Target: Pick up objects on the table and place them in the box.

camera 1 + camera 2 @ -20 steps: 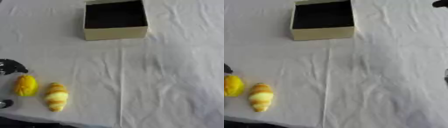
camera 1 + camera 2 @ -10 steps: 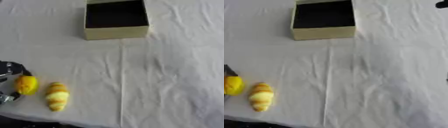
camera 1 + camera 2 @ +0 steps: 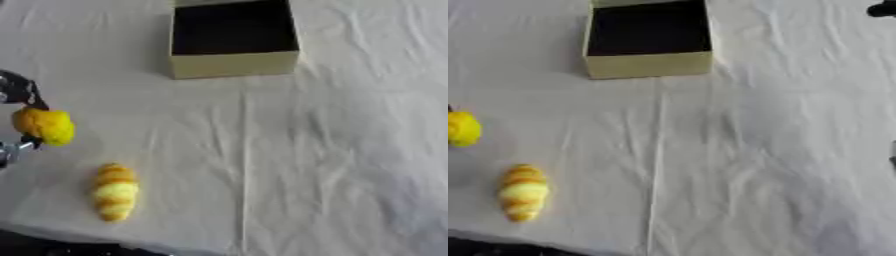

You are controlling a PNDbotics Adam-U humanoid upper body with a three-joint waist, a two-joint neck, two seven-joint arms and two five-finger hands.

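Observation:
A round yellow object [image 3: 44,127] hangs at the far left, pinched between the dark fingers and thumb of my left hand [image 3: 17,93], which shows only at the picture's edge. A yellow and orange striped croissant-shaped object [image 3: 114,192] lies on the white cloth near the front left. At the top centre stands the open cream box [image 3: 234,64] with a dark inside. A dark part of my right hand [image 3: 881,9] shows at the top right corner, far from both objects.
A white wrinkled tablecloth [image 3: 332,150] covers the table. Its front edge runs along the bottom left, just below the striped object. A thin dark sliver [image 3: 892,160] sits at the right edge.
My left hand has closed on the yellow object and carried it up and away from the striped one. The box and the striped object have not moved.

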